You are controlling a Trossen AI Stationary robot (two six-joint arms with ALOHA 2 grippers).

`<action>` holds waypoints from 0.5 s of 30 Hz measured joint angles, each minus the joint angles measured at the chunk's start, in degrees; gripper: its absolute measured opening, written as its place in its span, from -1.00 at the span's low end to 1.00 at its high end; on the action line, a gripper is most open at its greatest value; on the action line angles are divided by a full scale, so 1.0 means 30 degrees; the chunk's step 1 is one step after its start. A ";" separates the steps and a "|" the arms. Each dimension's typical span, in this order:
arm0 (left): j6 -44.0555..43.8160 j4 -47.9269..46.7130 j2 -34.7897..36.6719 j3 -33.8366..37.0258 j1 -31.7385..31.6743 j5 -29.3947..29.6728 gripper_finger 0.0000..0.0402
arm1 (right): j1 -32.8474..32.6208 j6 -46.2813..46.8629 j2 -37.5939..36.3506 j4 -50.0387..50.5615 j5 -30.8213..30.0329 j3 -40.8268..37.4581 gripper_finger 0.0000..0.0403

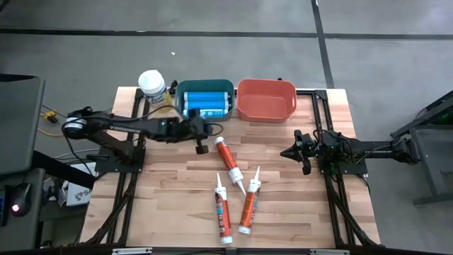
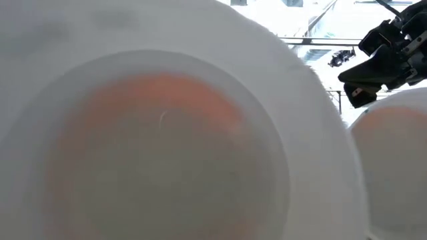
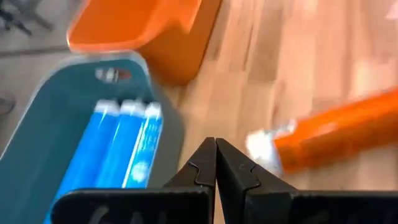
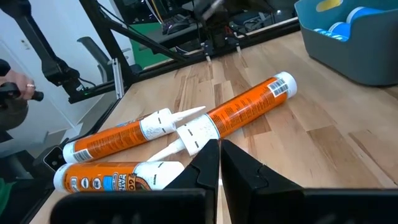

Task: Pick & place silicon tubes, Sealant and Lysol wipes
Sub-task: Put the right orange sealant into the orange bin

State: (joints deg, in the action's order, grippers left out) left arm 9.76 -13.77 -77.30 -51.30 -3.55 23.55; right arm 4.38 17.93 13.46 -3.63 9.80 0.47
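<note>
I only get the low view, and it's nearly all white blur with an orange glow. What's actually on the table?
Observer: Three orange tubes lie loose on the wood.
Operator: Any containers?
Observer: Yes, at the far edge: a teal bin holding blue tubes, and an empty orange bin beside it.
Operator: Where are the robot's hands?
Observer: The left hand is shut, just in front of the teal bin. The right hand is shut too, to the right of the orange tubes.
</note>
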 joint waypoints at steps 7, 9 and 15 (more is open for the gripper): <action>-0.1347 0.4616 0.2428 0.4237 0.1532 -0.0880 -1.00 | 0.0000 0.0000 0.0024 0.0003 -0.0001 0.0000 -0.94; -0.1587 0.6200 0.3161 0.5463 0.1888 -0.1298 -1.00 | 0.0000 0.0000 0.0046 -0.0003 -0.0007 0.0000 -0.94; -0.2303 0.9082 0.5448 0.8652 0.1956 -0.2526 -1.00 | 0.0000 0.0000 0.0184 0.0062 -0.0007 0.0000 -0.94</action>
State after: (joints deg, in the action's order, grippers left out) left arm 2.85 13.47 -60.96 -25.35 2.32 15.97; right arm 4.38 17.93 14.01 -3.44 9.78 0.47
